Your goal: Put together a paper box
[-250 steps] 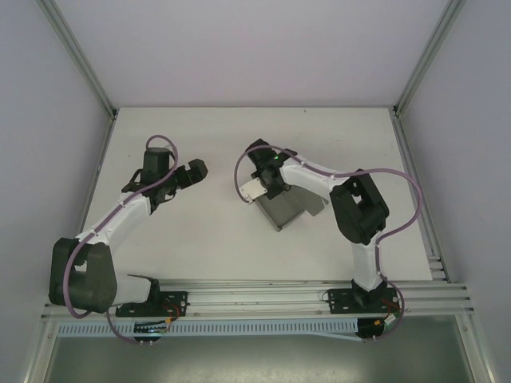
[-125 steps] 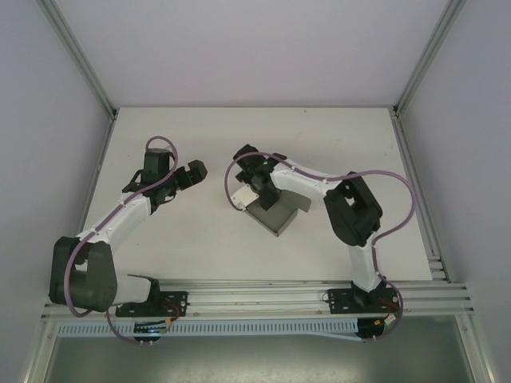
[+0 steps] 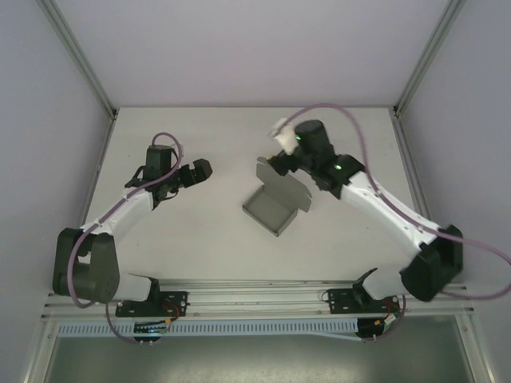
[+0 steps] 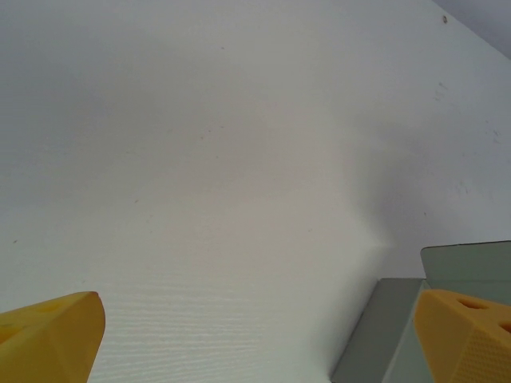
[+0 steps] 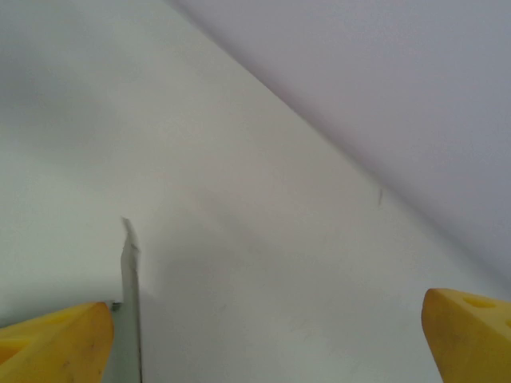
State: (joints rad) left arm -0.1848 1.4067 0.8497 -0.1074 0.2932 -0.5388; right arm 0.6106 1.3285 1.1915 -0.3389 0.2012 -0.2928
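Note:
The paper box (image 3: 273, 209) is a low grey cardboard box in the middle of the table, its lid flap (image 3: 275, 177) standing up at the back. My right gripper (image 3: 277, 159) hovers just behind that flap, open and holding nothing. In the right wrist view the gripper (image 5: 263, 327) has its yellow fingertips (image 5: 64, 335) wide apart, and the flap's thin edge (image 5: 130, 279) rises beside the left one. My left gripper (image 3: 200, 170) is open to the left of the box, apart from it. In the left wrist view the gripper (image 4: 259, 327) is open, and the box (image 4: 391, 335) shows beside its right fingertip.
The white table (image 3: 200, 231) is walled by pale panels with metal corner posts (image 3: 80, 60). An aluminium rail (image 3: 263, 299) carrying both arm bases runs along the near edge. Purple cables loop off each arm.
My right gripper has opened and let go of the box. It lifted off and swung back to the right as the arm stretched out. The box now sits free. The left arm barely shifted.

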